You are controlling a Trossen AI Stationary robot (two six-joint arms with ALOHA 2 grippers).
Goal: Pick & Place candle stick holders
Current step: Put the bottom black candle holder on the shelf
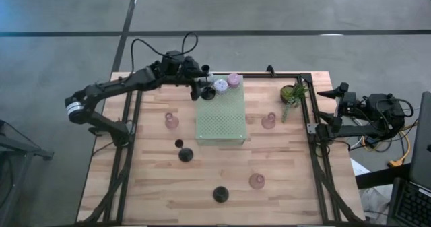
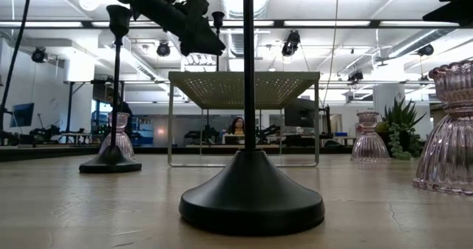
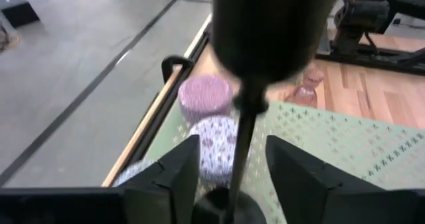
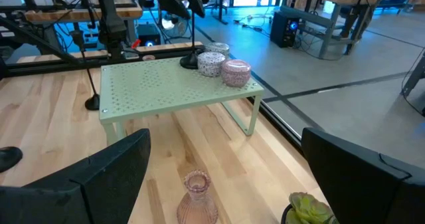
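I judged that the black candle stick holder (image 3: 244, 127), standing on the far corner of the green shelf (image 1: 225, 122) just beside the pastel holders (image 1: 221, 85), could tip if my left gripper (image 1: 202, 91), stretched over it with fingers half open around the stem, brushed it, while the right gripper (image 1: 330, 93) waited wide open.
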